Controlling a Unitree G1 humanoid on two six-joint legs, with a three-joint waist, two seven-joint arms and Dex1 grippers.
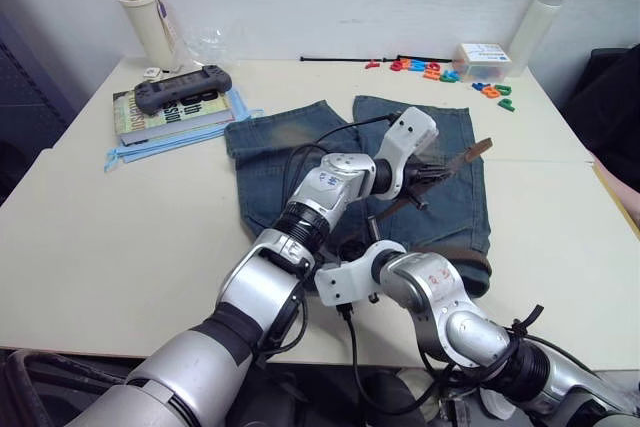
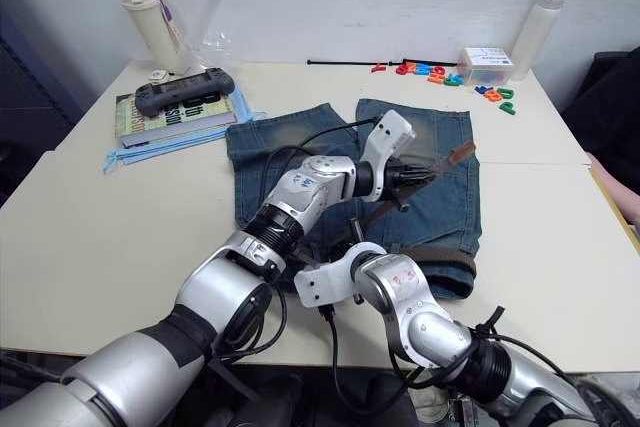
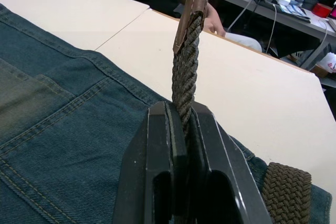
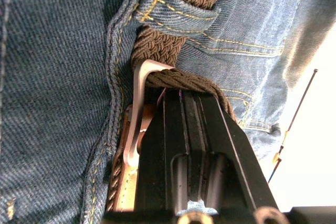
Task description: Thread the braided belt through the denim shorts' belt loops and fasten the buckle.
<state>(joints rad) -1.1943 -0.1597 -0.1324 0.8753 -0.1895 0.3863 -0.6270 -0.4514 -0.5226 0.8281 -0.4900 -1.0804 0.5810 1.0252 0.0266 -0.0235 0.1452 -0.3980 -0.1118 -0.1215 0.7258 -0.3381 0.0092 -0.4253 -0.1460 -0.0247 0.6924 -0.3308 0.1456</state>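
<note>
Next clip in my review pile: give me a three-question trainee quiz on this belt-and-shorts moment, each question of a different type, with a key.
1. True or false: the left gripper is shut on the braided belt.
2. Multiple choice: in the right wrist view, the belt passes under which item? A) a belt loop B) a book C) a bottle
3. Fill in: the right gripper is at the silver ____ on the denim shorts.

Key: 1 true; 2 A; 3 buckle.
</note>
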